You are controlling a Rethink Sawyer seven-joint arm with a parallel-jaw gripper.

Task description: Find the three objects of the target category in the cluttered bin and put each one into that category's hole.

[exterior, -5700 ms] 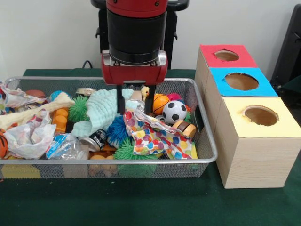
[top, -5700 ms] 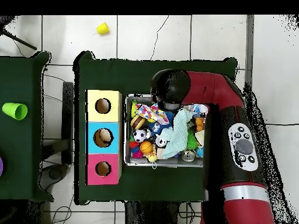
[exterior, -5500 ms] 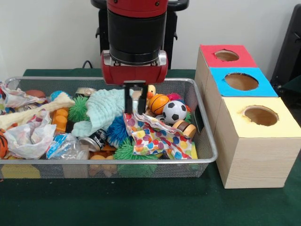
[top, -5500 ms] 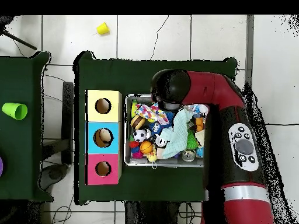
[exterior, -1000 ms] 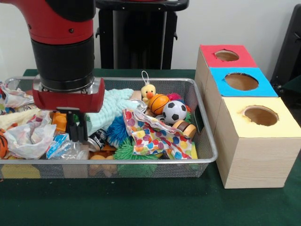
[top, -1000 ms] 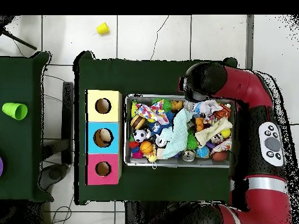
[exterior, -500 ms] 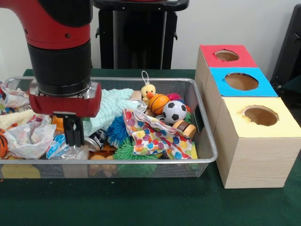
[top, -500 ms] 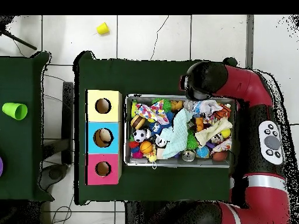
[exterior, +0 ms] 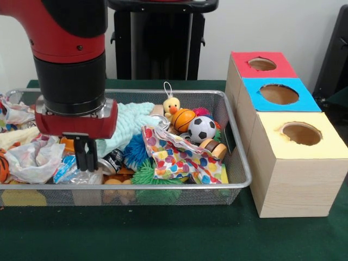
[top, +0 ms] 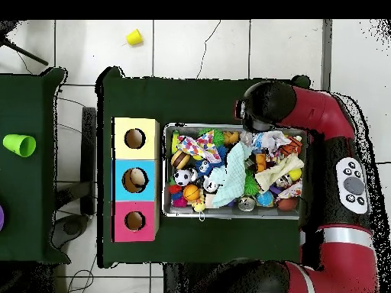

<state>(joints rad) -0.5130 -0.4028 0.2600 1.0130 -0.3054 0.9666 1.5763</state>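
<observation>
My gripper (exterior: 85, 154) hangs over the front-left part of the wire mesh bin (exterior: 239, 157), fingers pointing straight down and pressed together with no gap showing; nothing is held between them. The tips sit just above crinkled clear plastic wrap (exterior: 76, 169) and beside a dark drink can (exterior: 110, 161) lying on its side, long axis running left-right, one end toward the bin's front-left.

Bin contents, relative to the gripper: a white plastic bag (exterior: 33, 160) to the left; a mint knitted cloth (exterior: 128, 122) behind and to the right; a blue spiky ball (exterior: 135, 154) and a green spiky ball (exterior: 147, 175) to the right; then a polka-dot paper sheet (exterior: 176, 155), crumpled. Farther right, toward the bin's back corner: a yellow duck toy (exterior: 172, 106) upright with a loop on top, a small basketball (exterior: 184, 119), and a soccer ball (exterior: 202, 129), the last 2 touching.

Right of the bin stands a wooden box (exterior: 283, 179) with 3 round holes in a row: red top (exterior: 261, 64), blue top (exterior: 278, 94), yellow top (exterior: 300, 134). In the overhead view the blue hole (top: 135, 180) holds something pale; I cannot tell what.
</observation>
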